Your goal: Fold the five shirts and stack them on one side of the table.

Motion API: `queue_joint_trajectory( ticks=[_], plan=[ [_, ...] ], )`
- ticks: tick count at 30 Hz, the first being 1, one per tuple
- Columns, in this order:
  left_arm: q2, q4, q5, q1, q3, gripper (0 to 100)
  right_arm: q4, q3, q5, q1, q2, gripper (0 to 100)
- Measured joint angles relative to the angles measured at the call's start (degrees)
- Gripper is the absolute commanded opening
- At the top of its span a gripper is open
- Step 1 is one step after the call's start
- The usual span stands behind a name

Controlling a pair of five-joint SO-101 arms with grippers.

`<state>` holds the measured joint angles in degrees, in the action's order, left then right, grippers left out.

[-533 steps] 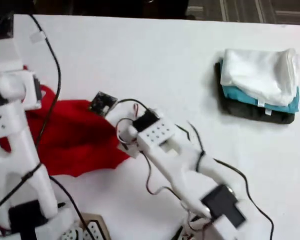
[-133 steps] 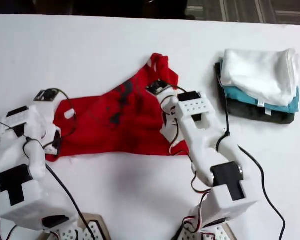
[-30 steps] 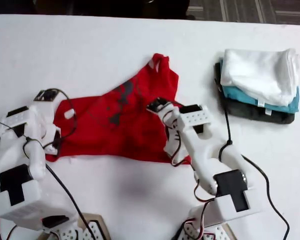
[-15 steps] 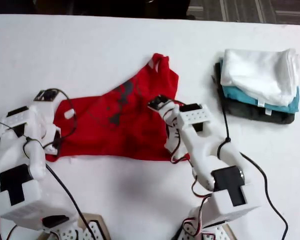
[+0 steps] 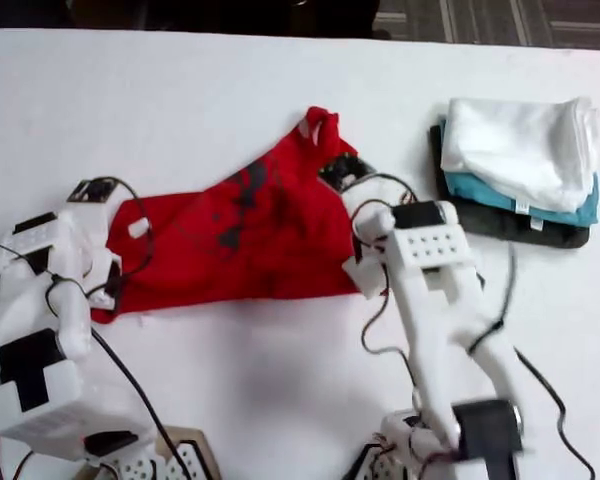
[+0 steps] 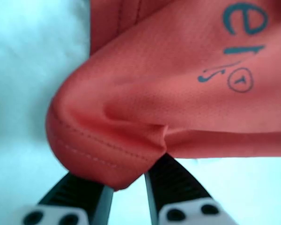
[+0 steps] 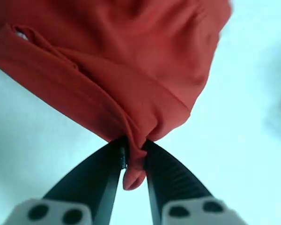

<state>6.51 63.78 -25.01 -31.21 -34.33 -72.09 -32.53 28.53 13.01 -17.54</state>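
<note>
Left pincer [image 6: 129, 183], right pincer [image 7: 133, 153] gripping red shirt [image 5: 250, 240], long axis left-right

In the high view the left arm [image 5: 50, 290], by the table's left edge, covers the left end of the red shirt [image 5: 250, 240], and the right arm [image 5: 430, 270] hides part of the shirt's right hem. Near the table's right edge, the dark shirt [image 5: 510, 228] lies mostly under the teal shirt [image 5: 480, 190] and the white shirt [image 5: 520, 145]. In the left wrist view a fold of cloth covers the fingertips of the left gripper [image 6: 127, 185], and the shirt's print [image 6: 239, 56] runs off the picture's edge.
</note>
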Motion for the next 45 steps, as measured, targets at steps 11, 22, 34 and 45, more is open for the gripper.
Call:
queue_joint_trajectory(
  ticks=[11, 22, 34, 45],
  plan=[
    [-6.51, 15.65, 3.96, 4.75, 12.4, 3, 9.23, 0.26, 0.0, 0.0, -6.68, 1.8],
    [-22.68, 28.75, 4.22, 5.01, 34.29, 3, 10.55, 17.41, -0.53, -5.1, -6.86, 1.8],
    [-43.6, 26.81, 4.22, 5.01, 35.87, 3, 5.63, 34.73, -0.53, -5.63, -18.99, 1.8],
    [-57.67, 22.07, 4.22, 5.01, 36.04, 3, 2.02, 44.48, -0.53, -6.24, -27.08, 1.8]
  ],
)
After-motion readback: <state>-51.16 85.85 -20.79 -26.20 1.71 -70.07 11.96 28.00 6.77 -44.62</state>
